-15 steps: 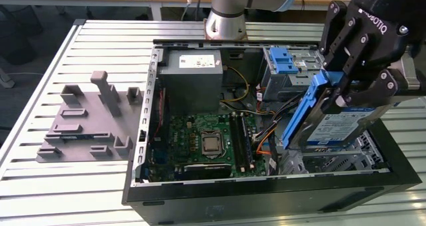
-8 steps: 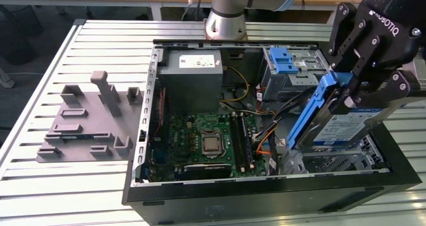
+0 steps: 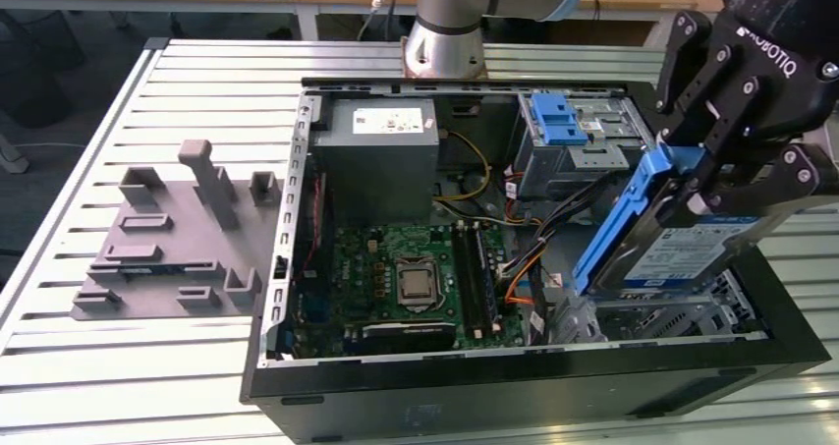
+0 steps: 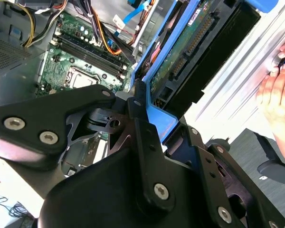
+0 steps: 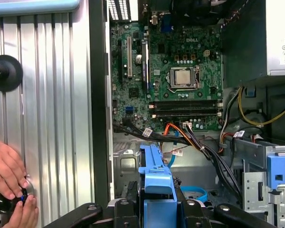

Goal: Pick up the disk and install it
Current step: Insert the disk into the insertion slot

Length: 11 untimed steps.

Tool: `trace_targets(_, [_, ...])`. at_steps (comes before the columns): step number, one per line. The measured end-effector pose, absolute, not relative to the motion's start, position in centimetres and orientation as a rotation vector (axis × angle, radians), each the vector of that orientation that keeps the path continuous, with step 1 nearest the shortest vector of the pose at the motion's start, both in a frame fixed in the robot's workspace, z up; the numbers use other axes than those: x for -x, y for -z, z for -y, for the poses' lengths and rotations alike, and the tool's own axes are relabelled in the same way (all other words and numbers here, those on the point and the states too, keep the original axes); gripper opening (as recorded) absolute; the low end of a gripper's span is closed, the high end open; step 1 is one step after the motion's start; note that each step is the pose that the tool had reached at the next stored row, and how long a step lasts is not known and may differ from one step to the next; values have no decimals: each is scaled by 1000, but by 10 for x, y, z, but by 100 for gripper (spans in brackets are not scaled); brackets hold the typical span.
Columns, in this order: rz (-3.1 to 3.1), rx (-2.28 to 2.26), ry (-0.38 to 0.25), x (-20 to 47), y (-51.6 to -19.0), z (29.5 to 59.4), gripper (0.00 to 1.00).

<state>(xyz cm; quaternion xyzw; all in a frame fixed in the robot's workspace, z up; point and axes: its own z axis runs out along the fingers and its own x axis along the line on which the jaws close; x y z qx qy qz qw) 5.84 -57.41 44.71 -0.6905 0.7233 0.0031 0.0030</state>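
The disk (image 3: 685, 250), a silver drive with a blue-and-white label in a blue rail frame, hangs steeply tilted over the open computer case's (image 3: 525, 371) corner on the exterior view's right. My black gripper (image 3: 718, 175) is shut on the disk's upper end. In the second wrist view the fingers (image 4: 141, 124) clamp the blue rail, and the disk's (image 4: 192, 45) green circuit-board underside and connector show. The first wrist view has the blue rail of the disk (image 5: 155, 173) between the gripper's (image 5: 156, 209) jaws, above the case floor.
Inside the case lie the motherboard (image 3: 407, 278), a grey power supply box (image 3: 380, 140), a drive cage with a blue latch (image 3: 567, 121), and orange and black cables (image 5: 190, 137). A grey fixture (image 3: 171, 239) sits on the slatted table. A person's hands (image 5: 9, 178) work beside the case.
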Motion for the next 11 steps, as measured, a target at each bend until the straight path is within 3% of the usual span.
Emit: trace_targets(11, [-2261, 2172, -10, -67, -444, 571, 36])
